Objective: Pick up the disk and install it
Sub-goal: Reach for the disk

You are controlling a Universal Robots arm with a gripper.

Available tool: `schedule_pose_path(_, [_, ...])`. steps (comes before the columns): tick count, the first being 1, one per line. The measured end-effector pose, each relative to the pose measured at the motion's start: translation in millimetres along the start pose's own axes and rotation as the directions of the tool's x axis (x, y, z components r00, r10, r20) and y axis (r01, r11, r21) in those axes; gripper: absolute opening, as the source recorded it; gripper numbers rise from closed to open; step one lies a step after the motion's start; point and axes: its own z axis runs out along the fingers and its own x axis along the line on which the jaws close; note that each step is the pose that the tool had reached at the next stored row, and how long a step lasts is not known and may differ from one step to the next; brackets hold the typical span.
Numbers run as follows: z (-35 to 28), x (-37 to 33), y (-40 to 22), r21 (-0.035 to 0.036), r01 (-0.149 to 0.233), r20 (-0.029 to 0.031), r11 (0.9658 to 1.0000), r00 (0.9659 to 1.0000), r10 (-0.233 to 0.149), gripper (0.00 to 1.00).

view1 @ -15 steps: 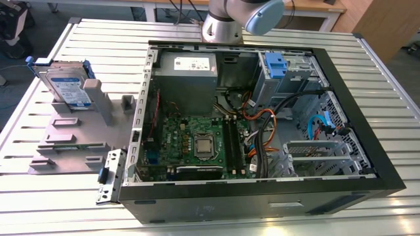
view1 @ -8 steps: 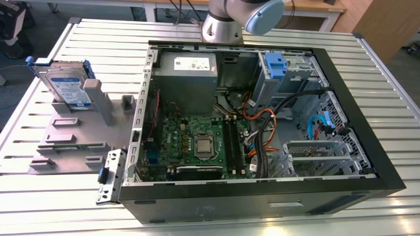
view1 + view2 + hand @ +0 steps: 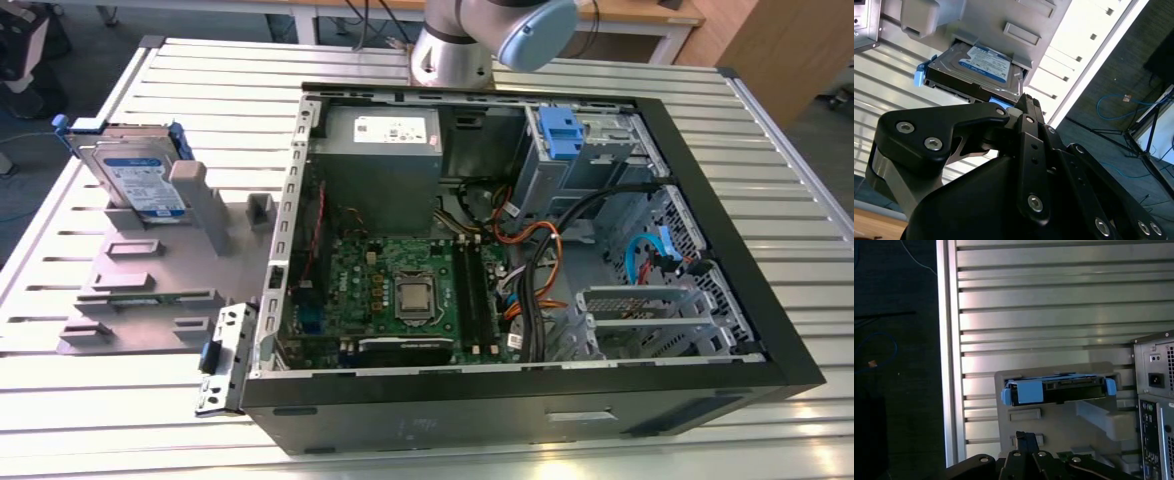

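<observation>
- the gripper (image 3: 1024, 436) has its two black fingers (image 3: 1020, 442) pressed together at the tips, as far as i can tell, and nothing is between them.
- in both wrist views the gripper (image 3: 1025, 100) points toward the disk (image 3: 1056, 390). it is near the disk but does not touch it.
- the disk (image 3: 976, 67) is silver with a white and blue sticker and a blue plastic frame around it.
- the disk (image 3: 134, 175) stands on its edge in a slot of a grey holder (image 3: 147, 270). nothing has lifted it out.
- the holder sits on the metal table (image 3: 214, 70), at the exterior view's left, just beside the open computer case (image 3: 534, 425).
- inside the case, at the far corner, there is a grey metal bay with a blue bracket (image 3: 561, 130). i see no disk like this one in there.
- the arm (image 3: 467, 40) rises behind the case in the exterior view.
- i think the job is only at its start. the pick up is not done, and putting the disk into the case is not done either.
</observation>
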Motion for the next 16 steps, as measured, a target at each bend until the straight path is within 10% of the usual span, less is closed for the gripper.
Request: schedule_pose_path(16, [-0.1,6.8,-0.5,-0.0001,0.0,0.0,1.0,1.0,0.0,0.11])
